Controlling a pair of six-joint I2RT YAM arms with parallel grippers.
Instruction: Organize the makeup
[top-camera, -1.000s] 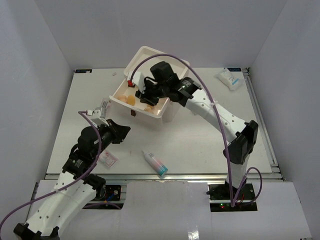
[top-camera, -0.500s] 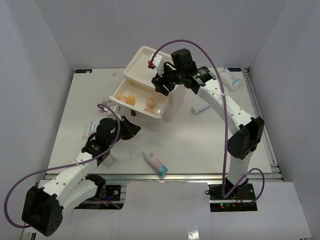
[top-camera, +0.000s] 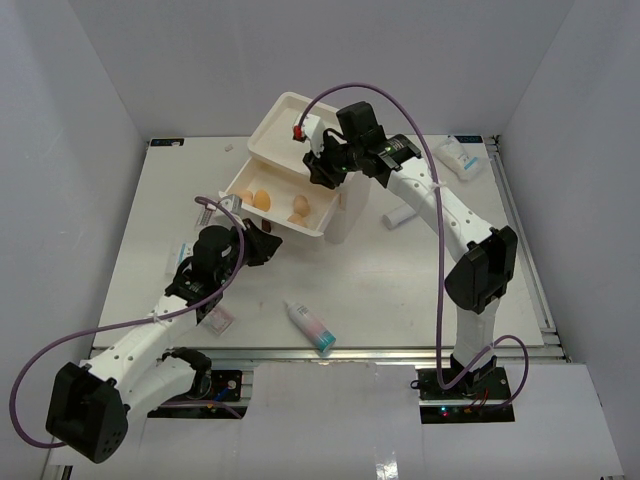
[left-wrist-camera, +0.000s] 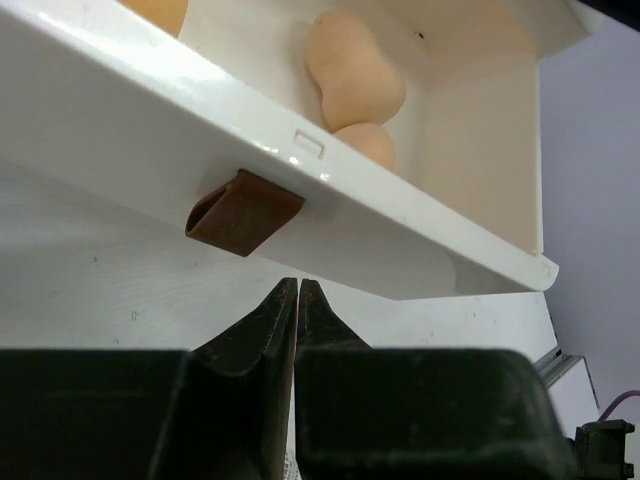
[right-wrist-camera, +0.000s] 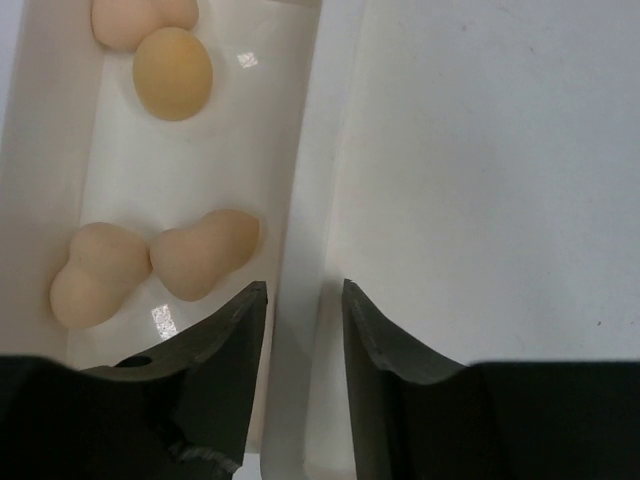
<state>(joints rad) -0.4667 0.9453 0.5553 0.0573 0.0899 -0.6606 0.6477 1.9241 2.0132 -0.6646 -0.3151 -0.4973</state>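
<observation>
white drawer (right-wrist-camera: 180, 170): sponges (right-wrist-camera: 205, 262) beside right end effector (right-wrist-camera: 303, 290)

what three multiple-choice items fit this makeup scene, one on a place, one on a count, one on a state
1. Where is the white bottle with teal cap?
A in the drawer
B lying on the table near the arms' bases
C in a gripper

2. How many tan sponges lie in the open drawer?
A two
B four
C six

3. How is the left gripper?
A wide open
B shut on a sponge
C shut, empty

Key: 1 B, it lies flat on the bare tabletop between the two arms. 2 B, the right wrist view shows four. 3 C, its fingers meet with nothing between them, just short of the brown handle.
</observation>
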